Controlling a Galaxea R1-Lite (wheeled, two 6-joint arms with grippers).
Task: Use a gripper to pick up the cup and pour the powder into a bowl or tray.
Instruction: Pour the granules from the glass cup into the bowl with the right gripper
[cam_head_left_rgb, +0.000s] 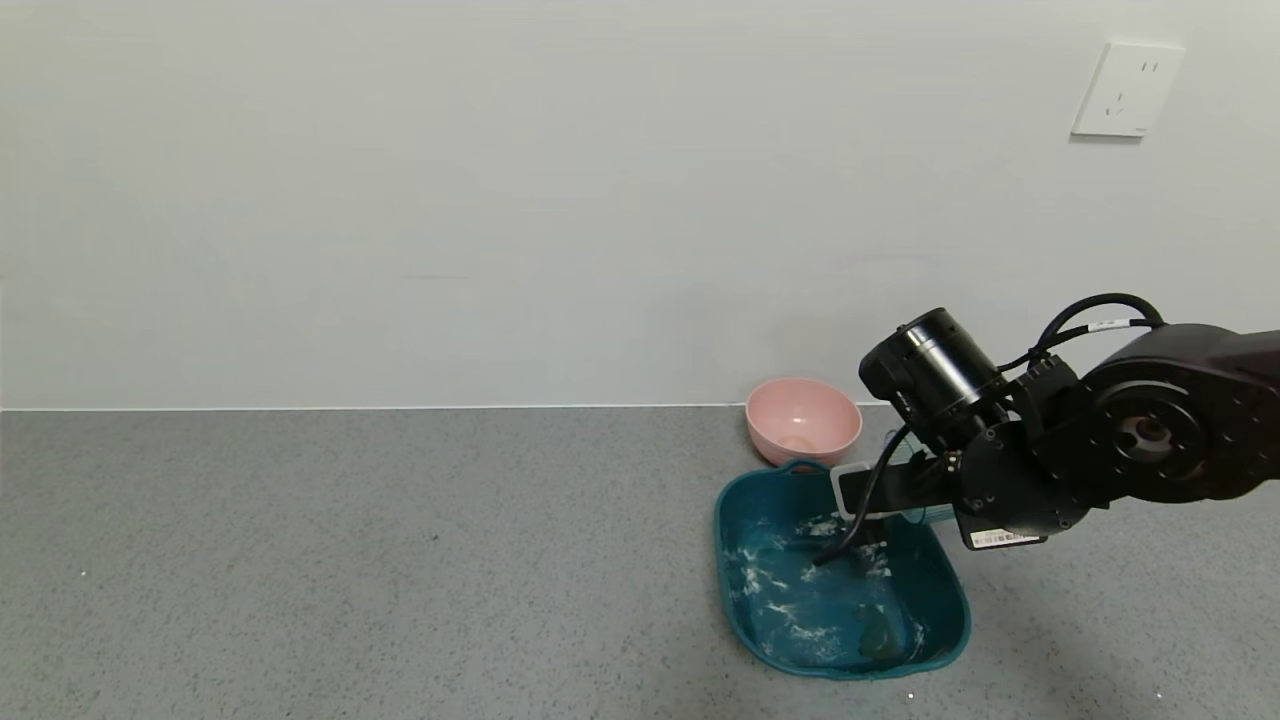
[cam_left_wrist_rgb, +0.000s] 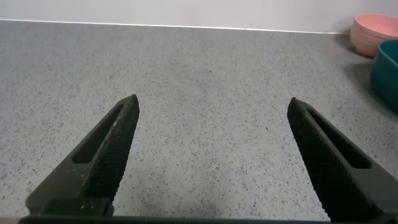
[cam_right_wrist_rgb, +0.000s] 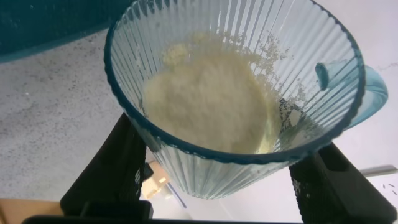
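My right gripper (cam_head_left_rgb: 900, 490) hangs over the far right part of the dark teal tray (cam_head_left_rgb: 740, 560) and is shut on the cup. In the right wrist view the gripper (cam_right_wrist_rgb: 224, 171) holds the ribbed, blue-green tinted cup (cam_right_wrist_rgb: 205, 168) between its two black fingers (cam_right_wrist_rgb: 118, 162), and the cup is tilted. White clumpy powder (cam_right_wrist_rgb: 205, 99) lies inside the cup. The cup's handle (cam_right_wrist_rgb: 373, 93) sticks out to one side. The tray's floor carries white powder smears (cam_head_left_rgb: 800, 600). My left gripper (cam_left_wrist_rgb: 212, 106) is open and empty above bare counter and does not show in the head view.
A pink round bowl (cam_head_left_rgb: 803, 420) stands just behind the tray, against the wall; it also shows in the left wrist view (cam_left_wrist_rgb: 373, 31). The grey speckled counter (cam_head_left_rgb: 350, 560) stretches to the left. A wall socket (cam_head_left_rgb: 1128, 90) is high on the right.
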